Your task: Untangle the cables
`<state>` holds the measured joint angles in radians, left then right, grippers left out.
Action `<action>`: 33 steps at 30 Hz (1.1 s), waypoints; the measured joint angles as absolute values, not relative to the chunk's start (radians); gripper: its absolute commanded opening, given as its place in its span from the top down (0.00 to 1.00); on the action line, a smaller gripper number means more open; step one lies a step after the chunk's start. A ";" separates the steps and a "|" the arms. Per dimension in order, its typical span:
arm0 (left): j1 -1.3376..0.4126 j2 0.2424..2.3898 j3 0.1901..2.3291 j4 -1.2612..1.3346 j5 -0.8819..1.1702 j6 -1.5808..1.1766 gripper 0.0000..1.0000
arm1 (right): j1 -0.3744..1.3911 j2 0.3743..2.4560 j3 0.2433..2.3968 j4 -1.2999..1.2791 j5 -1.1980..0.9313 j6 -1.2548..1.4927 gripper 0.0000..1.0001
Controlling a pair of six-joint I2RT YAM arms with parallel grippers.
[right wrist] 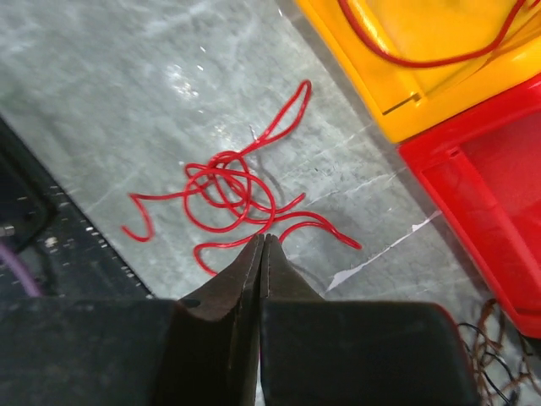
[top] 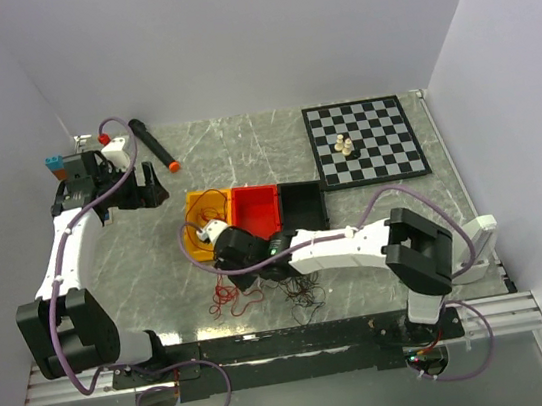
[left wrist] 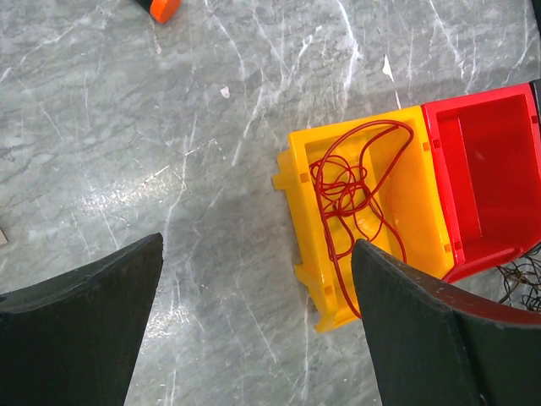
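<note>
The right gripper (right wrist: 263,247) is just above the table (right wrist: 93,93), fingers pressed flat together, tips right at the near edge of the loose red cable (right wrist: 230,190). Has it caught a strand? I can't tell: the tips meet just beside a loop, nothing clearly between them. That cable lies in a knotty scribble on the marble, just in front of the yellow bin (left wrist: 306,228), where a second red cable (left wrist: 342,182) is bundled inside. The red bin (left wrist: 486,169) next door looks bare, and a heap of dark cables (top: 306,294) sits near the front edge beside the right arm. The left gripper (left wrist: 258,245) hangs wide open at the back left, holding nothing.

The step, by my reading, is to pick one red strand out. The best bet is a free end rather than the knotted middle, with a slow lift to see whether the whole clump comes along. If the pinch has missed, the fingers should open again and come down astride a strand. The idle left gripper could pin the clump.
</note>
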<state>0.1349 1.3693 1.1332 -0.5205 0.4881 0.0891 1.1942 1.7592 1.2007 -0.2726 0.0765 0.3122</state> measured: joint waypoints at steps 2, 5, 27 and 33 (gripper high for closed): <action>0.135 1.369 1.133 -0.520 0.485 0.089 0.03 | 1.192 1.739 1.202 -0.273 0.070 0.309 0.79; 0.135 1.369 1.133 -0.520 0.481 0.089 0.03 | 1.190 1.714 1.214 -0.272 0.057 0.307 0.48; 0.135 1.368 1.099 -0.500 0.448 0.093 0.03 | 1.193 1.940 1.327 -0.247 -0.063 0.322 0.67; 0.135 1.367 1.099 -0.483 0.427 0.091 0.02 | 1.193 1.940 1.327 -0.246 -0.067 0.320 1.00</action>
